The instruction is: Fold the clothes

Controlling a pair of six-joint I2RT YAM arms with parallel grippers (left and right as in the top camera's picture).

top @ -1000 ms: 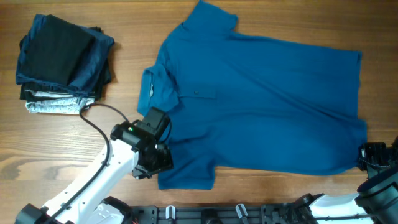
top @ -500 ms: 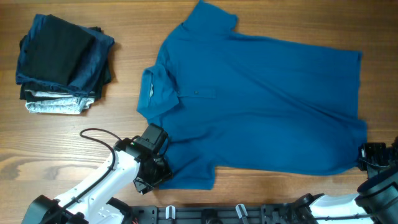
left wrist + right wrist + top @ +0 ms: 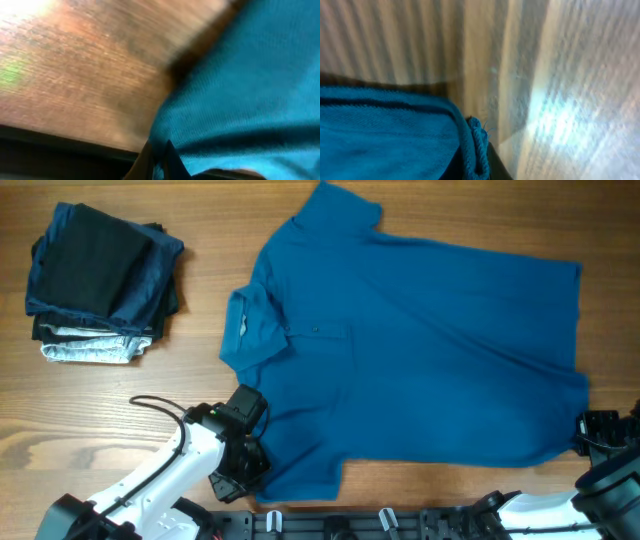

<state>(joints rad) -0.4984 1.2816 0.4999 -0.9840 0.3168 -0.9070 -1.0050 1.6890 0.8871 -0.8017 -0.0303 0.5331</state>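
**While both grippers hold the near edge, the first fold is not yet made**

Although the polo shirt (image 3: 430, 350) lies spread and nearly flat on the table (image 3: 150, 395), no part of it is turned over itself. Its collar points to the robot's left and its hem to the right. The far sleeve reaches toward the table's far edge and the near sleeve toward the robot.

The left gripper (image 3: 248, 468) sits at the outer corner of the near sleeve. In the left wrist view the blue knit (image 3: 250, 100) gathers into a crease that runs down between the dark fingers at the bottom of the frame. I judge the jaws clamped on that sleeve fabric.

The right gripper (image 3: 588, 432) sits at the near corner of the hem. In the right wrist view the rolled hem edge (image 3: 470, 135) funnels into the fingers at the bottom of the frame. I judge these jaws likewise closed on the cloth.

A stack of folded garments (image 3: 100, 280) stands at the far left, well apart from the shirt.

Step in hand, as I judge it: securing the near edge ahead of the first lengthwise fold. The task is at an early stage.

The next move calls for both arms to lift together and carry the near edge toward the far side. They should keep the fabric taut between them so it lands without wrinkles. Uneven lift would skew the fold line. The soft knit may slip from a shallow pinch.
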